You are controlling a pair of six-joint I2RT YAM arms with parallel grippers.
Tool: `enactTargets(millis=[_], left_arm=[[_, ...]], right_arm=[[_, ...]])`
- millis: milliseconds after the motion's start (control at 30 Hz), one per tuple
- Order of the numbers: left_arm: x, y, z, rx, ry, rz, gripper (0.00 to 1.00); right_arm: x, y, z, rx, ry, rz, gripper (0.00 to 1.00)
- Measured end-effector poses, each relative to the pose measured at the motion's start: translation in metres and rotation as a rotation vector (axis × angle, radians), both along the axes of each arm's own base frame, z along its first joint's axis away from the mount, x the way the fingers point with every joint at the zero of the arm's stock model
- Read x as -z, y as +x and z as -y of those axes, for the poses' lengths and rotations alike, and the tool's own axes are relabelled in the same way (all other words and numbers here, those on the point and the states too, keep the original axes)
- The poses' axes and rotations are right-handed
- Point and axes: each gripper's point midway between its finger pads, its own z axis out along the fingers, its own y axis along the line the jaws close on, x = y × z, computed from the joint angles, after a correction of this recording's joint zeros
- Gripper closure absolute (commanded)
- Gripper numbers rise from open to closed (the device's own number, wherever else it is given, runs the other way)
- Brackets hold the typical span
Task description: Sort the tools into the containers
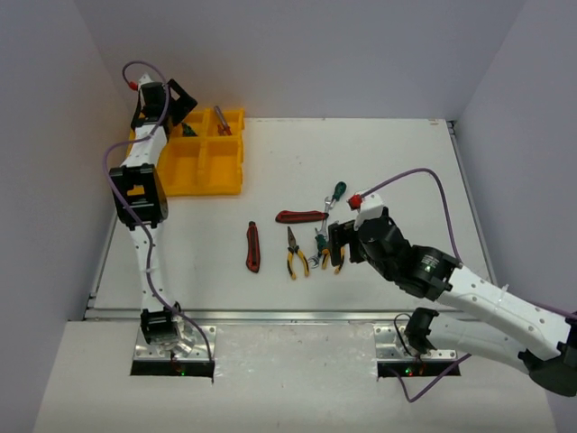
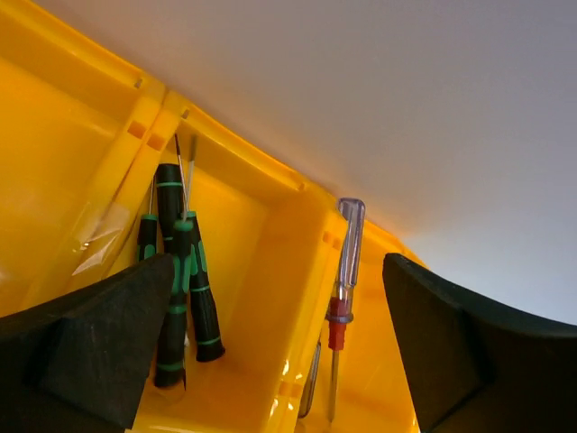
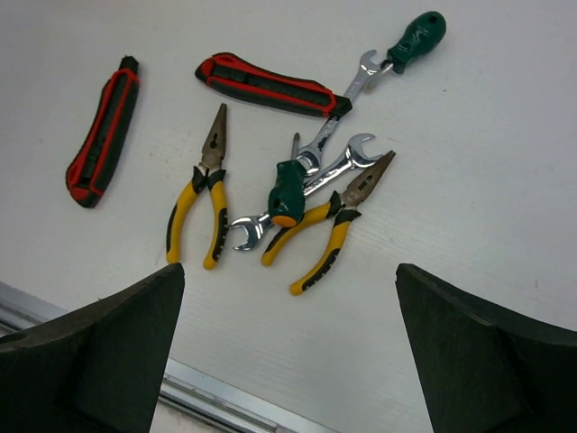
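Wide open above the green-handled screwdrivers in the yellow tray, the left gripper should lift straight clear of its walls, while the open right gripper best targets one of the two yellow-handled pliers on the table.

No text, brand, number or sign can be read in any view. A clear patch on the tray wall, at nine o'clock in the left wrist view, shows no legible print.
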Motion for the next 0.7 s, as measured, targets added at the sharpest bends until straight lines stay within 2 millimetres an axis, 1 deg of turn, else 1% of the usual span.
enactTargets(millis=[33, 100, 167, 233, 267, 300, 367, 400, 433, 467, 500, 533, 567, 600, 633, 667, 700], left_arm=[[-0.005, -0.002, 0.002, 0.005, -0.007, -0.001, 0.00], [-0.024, -0.011, 0.006, 0.013, -0.019, -0.011, 0.00], [-0.059, -0.029, 0.011, 0.019, -0.025, -0.007, 0.00], [-0.108, -0.058, 0.019, 0.029, -0.031, 0.027, 0.00], [-0.131, -0.080, 0.024, 0.036, -0.035, 0.051, 0.00], [-0.154, -0.108, 0.032, 0.046, -0.049, 0.073, 0.00], [-0.205, -0.178, 0.052, 0.069, -0.067, 0.168, 0.00], [-0.227, -0.213, 0.064, 0.080, -0.068, 0.232, 0.00], [-0.246, -0.248, 0.077, 0.095, -0.068, 0.295, 0.00], [-0.262, -0.282, 0.092, 0.119, -0.065, 0.364, 0.00], [-0.270, -0.314, 0.108, 0.153, -0.065, 0.422, 0.00], [-0.273, -0.340, 0.123, 0.194, -0.068, 0.463, 0.00], [-0.281, -0.366, 0.137, 0.242, -0.069, 0.516, 0.00], [-0.284, -0.388, 0.148, 0.284, -0.069, 0.560, 0.00], [-0.280, -0.400, 0.152, 0.302, -0.063, 0.570, 0.00], [-0.269, -0.405, 0.153, 0.312, -0.052, 0.554, 0.00], [-0.253, -0.406, 0.153, 0.319, -0.043, 0.511, 0.00]], right_arm=[[0.004, 0.003, 0.003, 0.018, -0.012, -0.014, 0.01], [0.011, 0.012, 0.010, 0.063, -0.020, -0.053, 0.01], [0.021, 0.024, 0.018, 0.122, -0.025, -0.118, 0.01], [0.033, 0.039, 0.020, 0.185, -0.030, -0.188, 0.01], [0.040, 0.045, 0.019, 0.212, -0.037, -0.220, 0.01], [0.048, 0.051, 0.016, 0.237, -0.042, -0.256, 0.01], [0.065, 0.058, 0.009, 0.275, -0.058, -0.325, 0.01], [0.072, 0.061, 0.005, 0.289, -0.064, -0.353, 0.01], [0.077, 0.063, 0.001, 0.298, -0.069, -0.377, 0.03], [0.083, 0.065, -0.002, 0.302, -0.074, -0.400, 0.08], [0.087, 0.067, -0.007, 0.295, -0.081, -0.421, 0.15], [0.090, 0.069, -0.012, 0.283, -0.088, -0.438, 0.21], [0.094, 0.072, -0.016, 0.270, -0.098, -0.451, 0.27], [0.096, 0.075, -0.020, 0.260, -0.103, -0.463, 0.31], [0.100, 0.077, -0.022, 0.250, -0.116, -0.470, 0.39], [0.105, 0.077, -0.023, 0.237, -0.134, -0.480, 0.43], [0.111, 0.076, -0.022, 0.225, -0.154, -0.494, 0.45]])
